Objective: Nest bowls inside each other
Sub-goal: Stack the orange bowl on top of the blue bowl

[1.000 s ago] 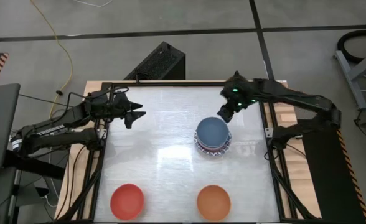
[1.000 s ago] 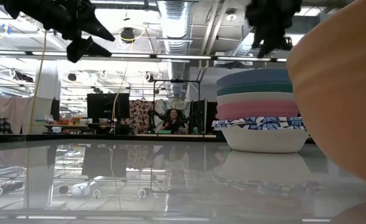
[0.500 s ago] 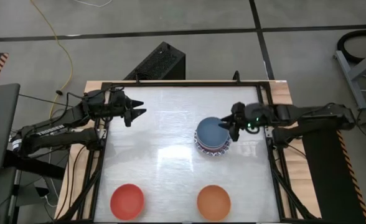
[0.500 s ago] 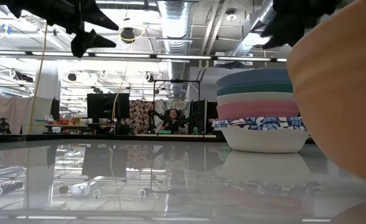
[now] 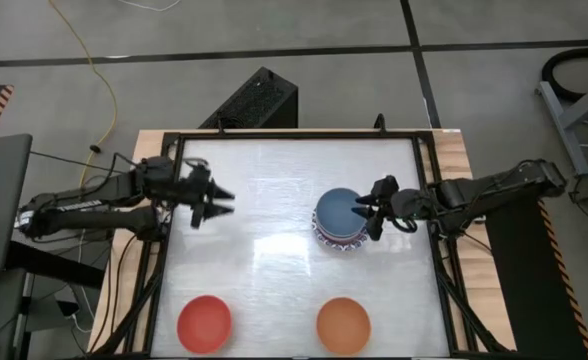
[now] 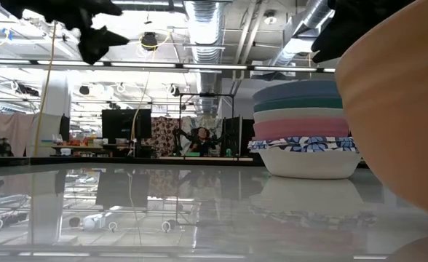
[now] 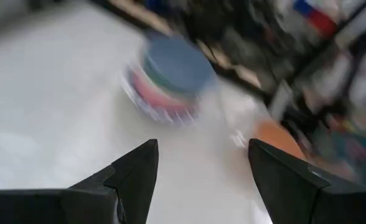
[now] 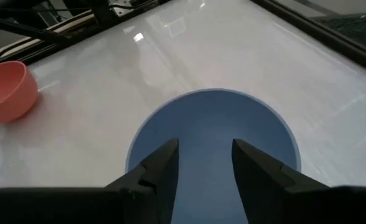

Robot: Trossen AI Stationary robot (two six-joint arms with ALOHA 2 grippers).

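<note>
— Blue bowl (image 5: 340, 211) on top of the stack (image 6: 306, 129)?
— Yes; under it the low view shows green, cream, pink and a blue-and-white patterned one at the bottom, all nested on the white surface (image 5: 274, 260), right of its middle.
— And the right hand (image 5: 371, 210)?
— It hovers at the stack's right edge, over the blue bowl's rim. Its fingers (image 8: 158, 174) stand apart with nothing between them; it grasps nothing.
— The left hand (image 5: 217, 201)?
— Off at the surface's left side, up in the air, fingers spread and released.
— Loose bowls?
— The red bowl (image 5: 204, 323) and the orange bowl (image 5: 343, 325) sit apart along the near edge.
</note>
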